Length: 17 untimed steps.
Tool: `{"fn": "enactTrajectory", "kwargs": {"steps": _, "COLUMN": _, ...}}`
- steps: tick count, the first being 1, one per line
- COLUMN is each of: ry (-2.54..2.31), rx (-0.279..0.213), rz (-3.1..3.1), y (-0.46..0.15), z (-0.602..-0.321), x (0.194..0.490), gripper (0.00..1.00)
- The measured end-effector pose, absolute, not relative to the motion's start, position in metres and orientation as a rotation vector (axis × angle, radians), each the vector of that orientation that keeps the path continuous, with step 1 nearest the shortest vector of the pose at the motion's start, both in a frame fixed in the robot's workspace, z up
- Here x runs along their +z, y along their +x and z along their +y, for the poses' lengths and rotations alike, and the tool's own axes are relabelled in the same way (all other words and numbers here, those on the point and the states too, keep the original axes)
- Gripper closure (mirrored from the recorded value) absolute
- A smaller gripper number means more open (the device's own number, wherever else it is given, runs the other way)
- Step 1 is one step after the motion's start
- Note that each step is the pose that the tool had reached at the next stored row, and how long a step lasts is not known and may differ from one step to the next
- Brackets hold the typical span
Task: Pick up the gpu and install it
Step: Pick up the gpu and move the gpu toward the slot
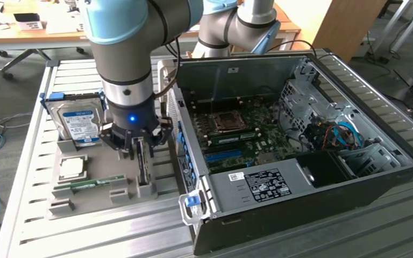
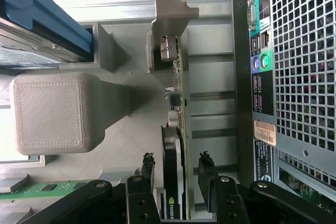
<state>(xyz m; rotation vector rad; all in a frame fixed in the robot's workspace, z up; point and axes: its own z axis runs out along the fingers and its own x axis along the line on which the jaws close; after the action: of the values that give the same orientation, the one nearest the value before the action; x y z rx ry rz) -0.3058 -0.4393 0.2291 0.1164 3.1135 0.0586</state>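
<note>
1. The gpu (image 1: 144, 173) (image 2: 176, 129) is standing on its long edge in a slot of the gray holder (image 1: 148, 191) (image 2: 168, 19), on the gray tray (image 1: 92, 207), just beside the computer case (image 1: 300, 177) (image 2: 294, 77).
2. My gripper (image 1: 140, 155) (image 2: 177, 174) is straddling the gpu from above, with one finger on each face.
3. My fingers (image 2: 207, 174) are standing wide, and a gap is showing on both sides of the card, so I am gripping nothing.
4. The RAM stick (image 1: 92, 184) (image 2: 47, 187) is lying on the same tray, to the exterior view's left of the gpu.
5. The processor chip (image 1: 72, 166) is sitting near the RAM stick.
6. The hard drive (image 1: 77, 121) (image 2: 42, 30) is leaning in its own stand at the tray's far end.
7. The case is lying open on the slatted metal table (image 1: 84, 236), showing its motherboard (image 1: 242, 134).
</note>
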Motion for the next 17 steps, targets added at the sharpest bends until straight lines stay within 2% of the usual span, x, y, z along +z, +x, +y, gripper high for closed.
{"fn": "enactTrajectory", "kwargs": {"steps": 17, "ry": 0.117, "rx": 0.058, "rz": 3.113, "y": -0.3069, "z": -0.4410, "x": 0.2282, "gripper": 0.53}}
